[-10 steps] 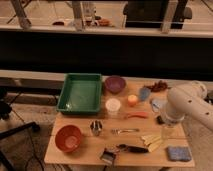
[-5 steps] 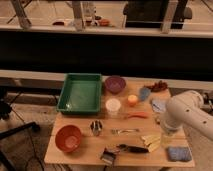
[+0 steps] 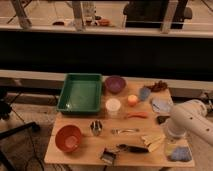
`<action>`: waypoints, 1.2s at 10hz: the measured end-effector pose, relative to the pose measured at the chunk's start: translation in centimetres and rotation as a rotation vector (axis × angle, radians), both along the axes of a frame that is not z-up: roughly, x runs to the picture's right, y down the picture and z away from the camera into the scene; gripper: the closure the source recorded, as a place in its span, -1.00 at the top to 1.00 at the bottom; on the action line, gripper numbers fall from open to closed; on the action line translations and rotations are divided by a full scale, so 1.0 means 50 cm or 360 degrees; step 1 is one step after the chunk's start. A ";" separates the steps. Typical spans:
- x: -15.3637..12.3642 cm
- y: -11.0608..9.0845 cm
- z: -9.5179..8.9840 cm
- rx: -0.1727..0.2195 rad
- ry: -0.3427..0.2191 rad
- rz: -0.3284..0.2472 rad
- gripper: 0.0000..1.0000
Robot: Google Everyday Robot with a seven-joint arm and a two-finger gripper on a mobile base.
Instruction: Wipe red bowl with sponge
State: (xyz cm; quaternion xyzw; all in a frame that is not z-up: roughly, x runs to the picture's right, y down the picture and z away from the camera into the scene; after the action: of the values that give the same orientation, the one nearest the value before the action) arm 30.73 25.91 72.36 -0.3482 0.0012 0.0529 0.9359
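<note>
The red bowl (image 3: 68,137) sits empty at the front left of the wooden table (image 3: 85,150). The blue sponge (image 3: 180,153) lies at the front right corner. My white arm (image 3: 192,119) reaches in from the right, and my gripper (image 3: 172,141) hangs at its lower end, just above and left of the sponge. The arm partly hides the gripper. It is far to the right of the red bowl.
A green tray (image 3: 80,92) and a purple bowl (image 3: 115,83) stand at the back. A white cup (image 3: 113,106), an orange item (image 3: 132,99), a metal cup (image 3: 96,128), utensils (image 3: 125,131), a brush (image 3: 127,148) and blue cloths (image 3: 161,105) lie between.
My arm has moved down and toward the table's front right, bringing the gripper closer to the blue sponge. Nothing on the table has moved.
</note>
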 end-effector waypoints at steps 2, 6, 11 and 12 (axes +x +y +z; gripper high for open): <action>0.011 0.044 0.021 -0.0026 -0.0013 0.0008 0.60; 0.036 0.084 0.023 -0.0076 -0.0040 0.0043 0.60; 0.082 0.041 0.001 0.0020 0.0013 0.0133 0.60; 0.094 0.030 -0.001 0.0047 0.0024 0.0158 0.60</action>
State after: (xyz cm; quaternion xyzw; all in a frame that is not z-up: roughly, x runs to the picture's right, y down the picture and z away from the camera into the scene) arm 35.42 27.40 72.30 -0.3335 -0.0097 0.1019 0.9372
